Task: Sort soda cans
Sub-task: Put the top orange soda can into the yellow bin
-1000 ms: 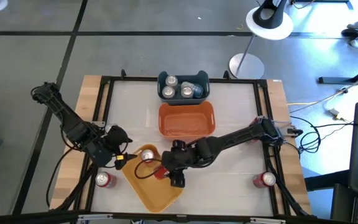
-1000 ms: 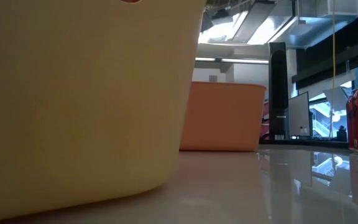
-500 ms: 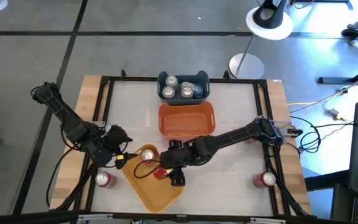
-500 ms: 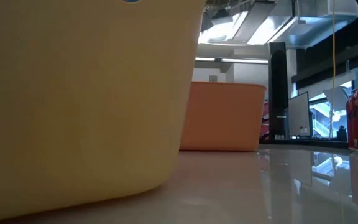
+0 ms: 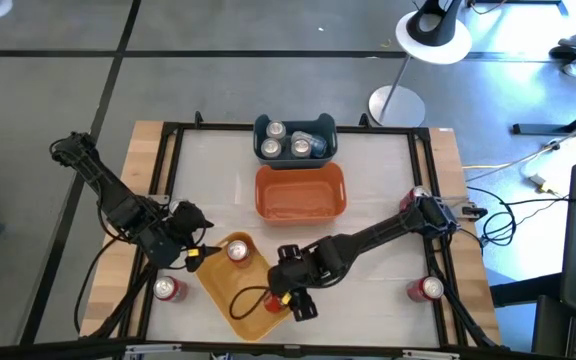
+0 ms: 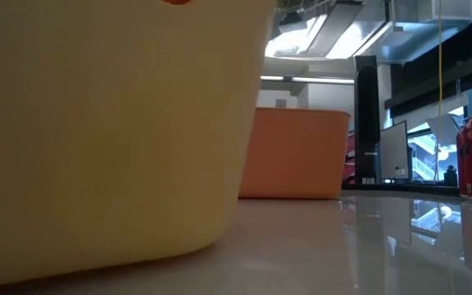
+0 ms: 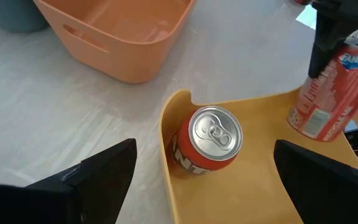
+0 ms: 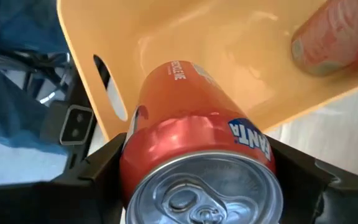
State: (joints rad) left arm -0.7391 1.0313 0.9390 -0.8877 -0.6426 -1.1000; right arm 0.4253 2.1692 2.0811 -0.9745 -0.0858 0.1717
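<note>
My right gripper (image 5: pixel 290 300) is clamping an orange Fanta can (image 8: pixel 197 168), fingers (image 8: pixel 104 165) pressing on both sides of the body. In the right wrist view the can is sitting between my pads, silver top facing the camera, with the yellow bin (image 5: pixel 243 300) behind it. In the high view this gripper is hanging over the near right part of the yellow bin; the left wrist view is showing the held can (image 7: pixel 331 90) tilted over the bin floor. I cannot tell whether it is touching the floor.

My left gripper (image 5: pixel 190 255) is waiting with fingers (image 7: pixel 104 171) spread wide apart, holding nothing, just beside the yellow bin's left far corner. A second orange can (image 5: pixel 238 251) is standing upright inside that corner of the bin, silver top up.

An orange bin (image 5: pixel 300 192) is sitting in the middle of the table (image 5: pixel 388 210), beyond the yellow one. A dark blue bin (image 5: pixel 296 124) is touching its far side and holding three silver-topped cans (image 5: pixel 273 131); their bodies are too small to read.

Three red cans are standing loose on the table: one (image 5: pixel 169 289) near the left front edge, beside the yellow bin, one (image 5: pixel 428 289) near the right front edge, well apart from the bins, and one farther back on the right, by my right arm's base. The low view is showing the yellow bin wall (image 6: pixel 113 131) close up, the orange bin behind, and the red can at far right.
</note>
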